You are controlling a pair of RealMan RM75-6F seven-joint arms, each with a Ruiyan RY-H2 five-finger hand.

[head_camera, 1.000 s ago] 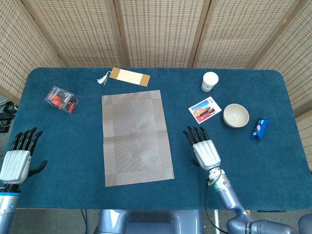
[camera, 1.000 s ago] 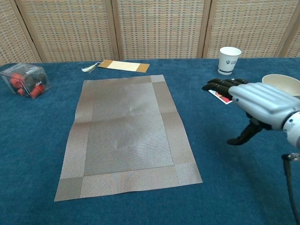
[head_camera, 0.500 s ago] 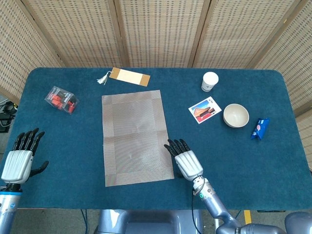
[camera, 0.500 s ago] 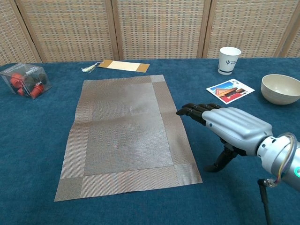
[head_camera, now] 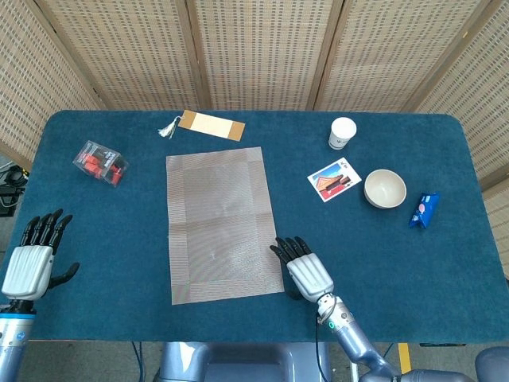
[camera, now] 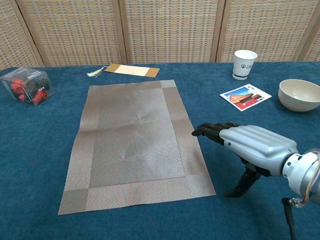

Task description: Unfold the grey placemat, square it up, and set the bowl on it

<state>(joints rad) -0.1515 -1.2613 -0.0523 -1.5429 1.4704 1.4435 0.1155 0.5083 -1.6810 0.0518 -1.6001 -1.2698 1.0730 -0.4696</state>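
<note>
The placemat (head_camera: pixel 223 224) is found unfolded flat on the worktop (head_camera: pixel 413 263), long axis running away from the robot. The right hand (head_camera: pixel 306 271) is held just beside its right edge, fingers (camera: pixel 212 129) extended, nothing gripped. The bowl (head_camera: pixel 385 189) is noted well right of the placemat, nearer that hand. The left hand (head_camera: pixel 30 263) is empty, fingers apart.

Blue packet (head_camera: pixel 424 208) label illegible; left arm (head_camera: pixel 8 350) cut off.

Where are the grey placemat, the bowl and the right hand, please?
grey placemat (head_camera: pixel 223 223), head view, its centre panel.
bowl (head_camera: pixel 385 189), head view, its inner hollow.
right hand (camera: pixel 255 146), chest view, back of the hand.
</note>
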